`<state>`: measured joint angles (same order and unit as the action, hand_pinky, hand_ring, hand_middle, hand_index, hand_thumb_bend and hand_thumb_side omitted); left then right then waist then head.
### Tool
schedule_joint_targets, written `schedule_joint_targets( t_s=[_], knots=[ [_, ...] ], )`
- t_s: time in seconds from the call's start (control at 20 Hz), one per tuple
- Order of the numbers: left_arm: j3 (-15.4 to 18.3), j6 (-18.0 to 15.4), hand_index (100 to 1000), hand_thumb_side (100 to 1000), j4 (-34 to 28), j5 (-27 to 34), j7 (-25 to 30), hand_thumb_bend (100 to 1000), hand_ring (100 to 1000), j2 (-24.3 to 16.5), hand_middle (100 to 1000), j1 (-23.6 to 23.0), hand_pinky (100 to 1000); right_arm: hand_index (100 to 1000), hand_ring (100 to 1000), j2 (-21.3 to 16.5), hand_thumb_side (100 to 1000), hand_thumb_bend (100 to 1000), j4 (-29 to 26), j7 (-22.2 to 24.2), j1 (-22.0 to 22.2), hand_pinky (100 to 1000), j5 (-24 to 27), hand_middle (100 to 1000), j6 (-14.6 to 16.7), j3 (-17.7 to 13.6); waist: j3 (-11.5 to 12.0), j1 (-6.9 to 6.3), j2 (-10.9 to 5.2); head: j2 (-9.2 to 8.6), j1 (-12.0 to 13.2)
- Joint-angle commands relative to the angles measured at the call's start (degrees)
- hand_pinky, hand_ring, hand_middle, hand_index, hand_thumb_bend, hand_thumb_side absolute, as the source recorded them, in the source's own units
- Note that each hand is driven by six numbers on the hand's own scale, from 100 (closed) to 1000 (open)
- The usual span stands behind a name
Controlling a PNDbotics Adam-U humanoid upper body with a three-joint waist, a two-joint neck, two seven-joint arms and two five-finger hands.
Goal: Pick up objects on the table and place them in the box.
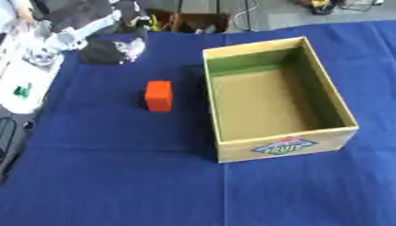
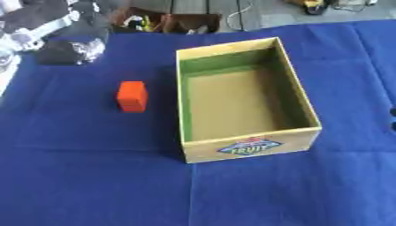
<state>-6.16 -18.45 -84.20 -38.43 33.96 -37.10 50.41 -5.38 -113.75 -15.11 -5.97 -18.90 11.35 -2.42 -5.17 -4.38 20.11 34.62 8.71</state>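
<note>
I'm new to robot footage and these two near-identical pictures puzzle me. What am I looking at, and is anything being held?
Both pictures come from one stereo camera in a humanoid robot's head, looking down at its work: one from the left eye, one from the right, hence the small shift. A blue cloth covers the table. On it stand an orange block and, beside it but apart, an open cardboard box that looks empty. The dark shape at the upper left is the robot's left hand, hovering over the cloth; I cannot tell how its fingers are set, and it appears to hold nothing. The right hand is out of view but for its dark fingertips at the right edge of the right eye's picture.
</note>
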Motion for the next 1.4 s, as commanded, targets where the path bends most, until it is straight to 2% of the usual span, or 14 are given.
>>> schedule_joint_targets(
  t_s=[0.05, 0.1, 0.15, 0.25, 0.3, 0.35, 0.65, 0.9, 1.2, 1.4],
  knots=[
    [-0.32, -3.05, 1000, 900, 3.11, -1.75, 6.63, 283, 889, -2.59, 938, 2.74, 727, 948, 958, -0.96, 989, 100, -0.84, 0.20, 0.03, 813, -0.76, 698, 0.11, 0.25, 0.03, 0.00, -1.09, -0.12, -0.32],
    [-0.15, -3.62, 1000, 900, 3.59, -1.93, 7.79, 283, 889, -2.55, 938, 3.13, 727, 948, 958, -0.95, 989, 100, -0.84, 0.19, 0.05, 813, -0.84, 698, 0.10, 0.26, 0.05, -0.01, -1.08, -0.13, -0.36],
    [-0.77, -4.42, 1000, 948, 4.43, -2.64, 9.79, 427, 901, -2.67, 950, 3.79, 738, 945, 958, -0.99, 989, 100, -0.84, 0.25, 0.09, 813, -0.95, 698, 0.11, 0.32, -0.03, -0.13, -1.00, -0.20, -0.40],
    [-1.52, -6.04, 1000, 941, 6.16, -4.43, 13.62, 460, 906, -2.47, 956, 5.23, 744, 944, 958, -0.97, 989, 100, -0.84, 0.38, 0.16, 813, -1.20, 697, 0.12, 0.42, -0.11, -0.20, -0.88, -0.36, -0.52],
    [-1.84, -6.78, 1000, 942, 6.91, -5.28, 15.22, 539, 917, -2.36, 978, 5.71, 757, 944, 958, -0.96, 988, 100, -0.84, 0.42, 0.18, 813, -1.30, 697, 0.14, 0.46, -0.19, -0.24, -0.82, -0.51, -0.54],
    [-2.44, -7.63, 1000, 951, 7.94, -6.28, 16.63, 557, 918, -2.16, 980, 6.22, 758, 944, 958, -0.95, 988, 100, -0.84, 0.46, 0.22, 813, -1.39, 697, 0.16, 0.50, -0.32, -0.27, -0.77, -0.64, -0.53],
    [-3.89, -10.61, 1000, 1000, 14.05, -12.50, 17.98, 749, 928, -0.84, 1000, 9.31, 779, 942, 958, -0.94, 986, 100, -0.84, 0.64, 0.43, 813, -1.76, 696, 0.13, 0.68, -0.65, -0.46, -0.68, -0.48, -0.42],
    [-4.56, -12.16, 1000, 1000, 18.57, -14.87, 18.00, 752, 923, 1.05, 995, 11.65, 776, 940, 957, -0.97, 984, 100, -0.84, 0.87, 0.44, 813, -1.82, 695, 0.17, 0.89, -0.99, -0.54, -0.64, -0.40, 0.04],
    [-6.20, -14.53, 1000, 972, 22.78, -18.84, 18.00, 778, 930, 1.47, 1000, 12.45, 786, 940, 958, -0.95, 984, 100, -0.84, 1.10, 0.41, 814, -2.08, 694, 0.16, 1.04, -1.46, -0.85, -0.31, -0.73, 0.22],
    [-7.23, -16.34, 1000, 963, 24.49, -19.31, 18.00, 733, 919, 1.80, 1000, 12.13, 778, 940, 959, -0.94, 984, 100, -0.84, 1.27, 0.25, 814, -2.23, 693, -0.01, 1.13, -1.52, -1.06, -0.10, -0.91, 0.00]
  ],
)
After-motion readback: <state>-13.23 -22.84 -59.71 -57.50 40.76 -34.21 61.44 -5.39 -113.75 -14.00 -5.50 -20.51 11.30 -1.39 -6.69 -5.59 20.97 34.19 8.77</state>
